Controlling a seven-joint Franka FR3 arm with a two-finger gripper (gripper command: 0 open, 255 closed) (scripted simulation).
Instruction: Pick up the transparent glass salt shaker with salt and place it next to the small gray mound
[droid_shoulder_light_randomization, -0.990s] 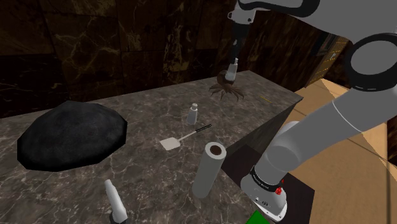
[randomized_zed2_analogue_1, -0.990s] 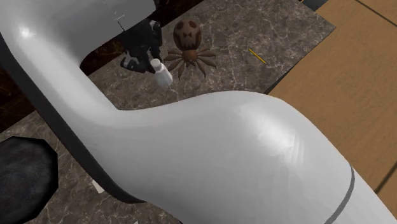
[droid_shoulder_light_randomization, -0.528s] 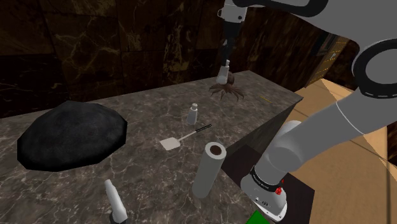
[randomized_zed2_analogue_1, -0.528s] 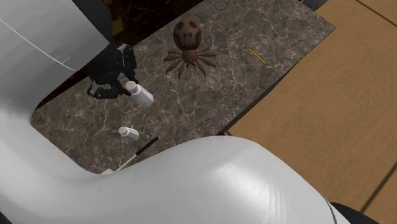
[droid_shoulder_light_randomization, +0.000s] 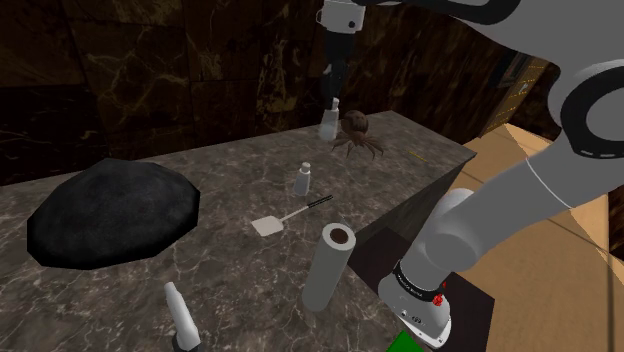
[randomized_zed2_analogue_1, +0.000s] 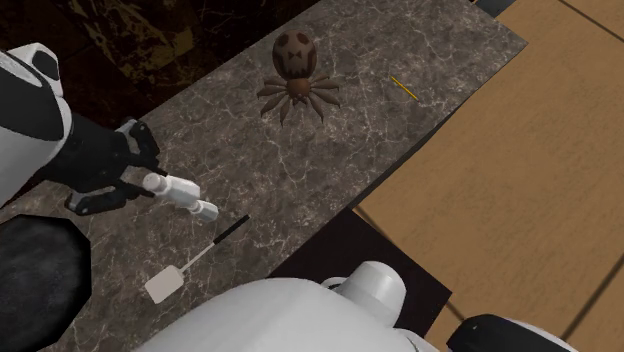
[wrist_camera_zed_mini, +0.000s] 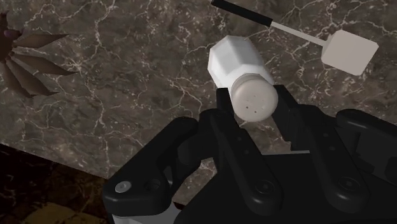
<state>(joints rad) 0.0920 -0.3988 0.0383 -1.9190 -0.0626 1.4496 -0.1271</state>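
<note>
**Shaker aloft, mound half out of view**

The gripper (wrist_camera_zed_mini: 253, 109) clasps a white salt shaker (wrist_camera_zed_mini: 236, 63) at its perforated cap, above the marble counter (droid_shoulder_light_randomization: 230, 265). The dark mound (randomized_zed2_analogue_1: 35, 280) is cut off by the second exterior view's edge.

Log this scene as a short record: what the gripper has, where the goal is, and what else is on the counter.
gripper: shut on the salt shaker, clasped near its cap
shaker position: held above the counter
goal: black mound, at the shoulder view's left
also on counter: second shaker, spatula, spider toy, upright roll
status: shaker not yet placed
</note>
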